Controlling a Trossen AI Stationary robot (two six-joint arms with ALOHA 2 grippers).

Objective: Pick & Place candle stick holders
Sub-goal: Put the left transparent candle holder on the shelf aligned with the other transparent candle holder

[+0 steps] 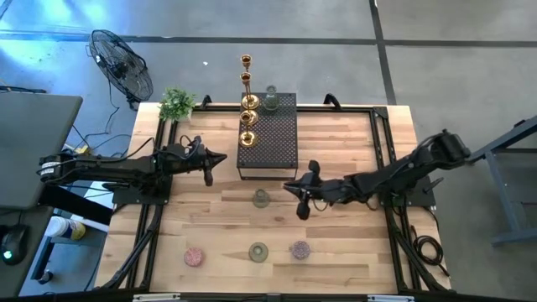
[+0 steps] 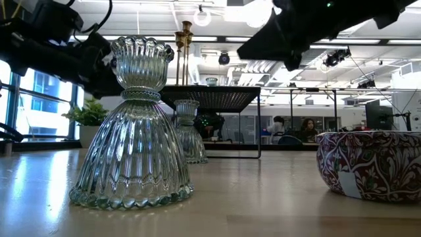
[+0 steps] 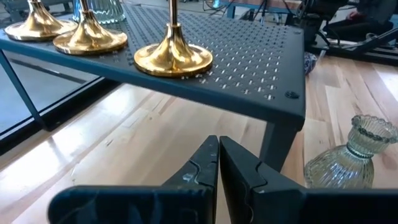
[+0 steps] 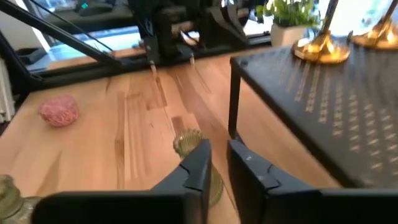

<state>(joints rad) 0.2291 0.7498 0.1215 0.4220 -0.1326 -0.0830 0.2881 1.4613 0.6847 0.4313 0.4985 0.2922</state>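
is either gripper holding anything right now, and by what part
Nothing is held. The left gripper is shut on nothing beside the black perforated metal stand. The right gripper stands slightly parted above the clear-green ribbed glass holder.

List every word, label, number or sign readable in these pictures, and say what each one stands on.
None can be read.
Patterned bowl: a floral pattern only, no lettering.
Black perforated stand: holes only, no label.
Gold candlesticks and clear glass holder: no marks.
Room behind the table in the low view: any signs there are too small to read.
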